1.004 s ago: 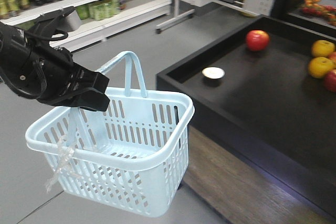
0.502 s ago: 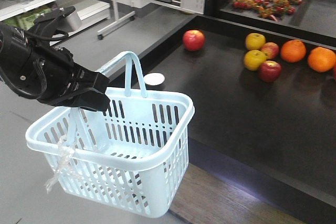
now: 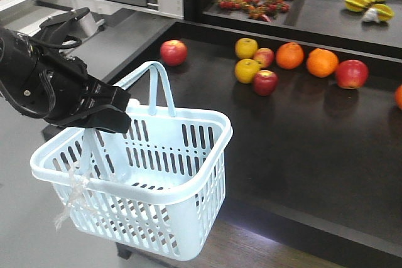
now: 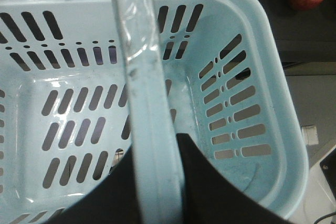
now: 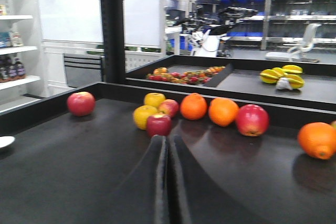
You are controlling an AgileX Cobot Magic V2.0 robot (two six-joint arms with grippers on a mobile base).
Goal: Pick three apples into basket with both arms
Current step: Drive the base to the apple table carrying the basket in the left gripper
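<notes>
since the basket hangs empty from my left hand, which is clamped around one hoop handle, i judge nothing done yet: every apple lies on the bench. one apple sits alone near the far left corner, another is just beside the yellow fruits, and a third lies right of the oranges. my right hand is pressed together, holding nothing, low over bare bench. the basket hangs by the bench's near left corner, so each carry must clear that edge and the rim. the bench's middle is open; a raised lip runs behind the fruit.
</notes>
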